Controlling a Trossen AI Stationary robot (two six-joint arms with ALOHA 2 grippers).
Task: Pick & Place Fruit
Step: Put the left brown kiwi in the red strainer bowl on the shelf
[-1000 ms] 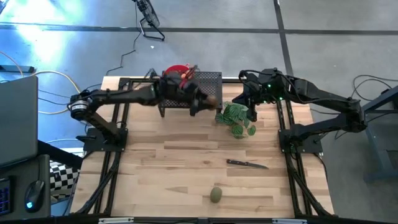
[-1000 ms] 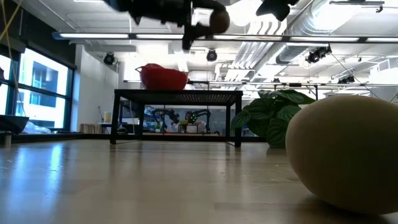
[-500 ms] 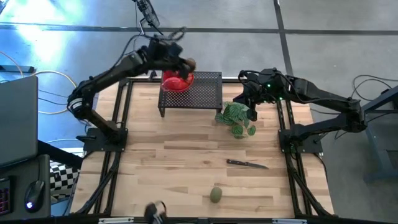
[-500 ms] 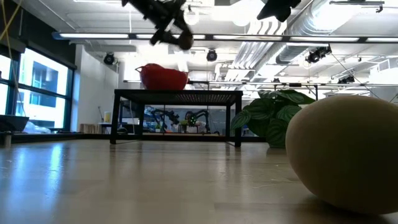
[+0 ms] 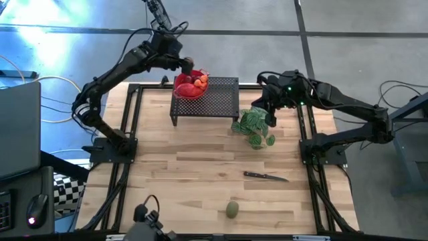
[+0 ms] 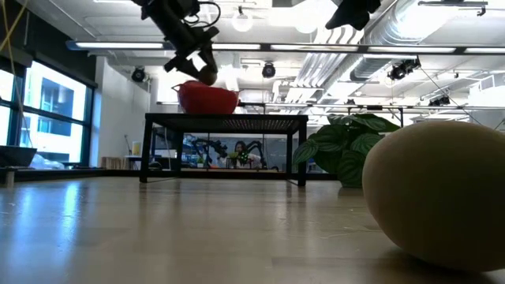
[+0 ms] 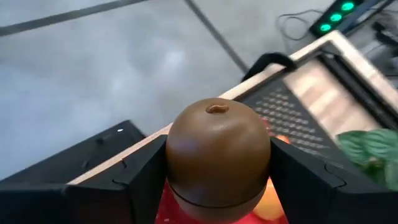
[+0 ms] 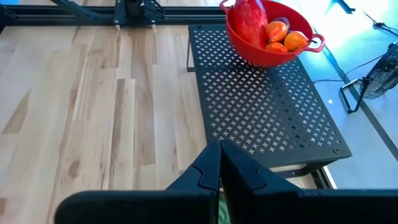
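While the left gripper (image 7: 217, 180) clamped the brown oval fruit (image 7: 217, 152) between its fingers, stem end up, it hung just above the outer rim of the red bowl (image 5: 190, 87) on the black mesh stand (image 5: 217, 100) at the tabletop's far edge. Release probably needed a slight shift inward over the bowl. With the left arm stretched high, the right gripper (image 8: 219, 163) waited pinched together by the plant (image 5: 254, 127); the olive-green fruit (image 5: 232, 209) lay near the front edge.
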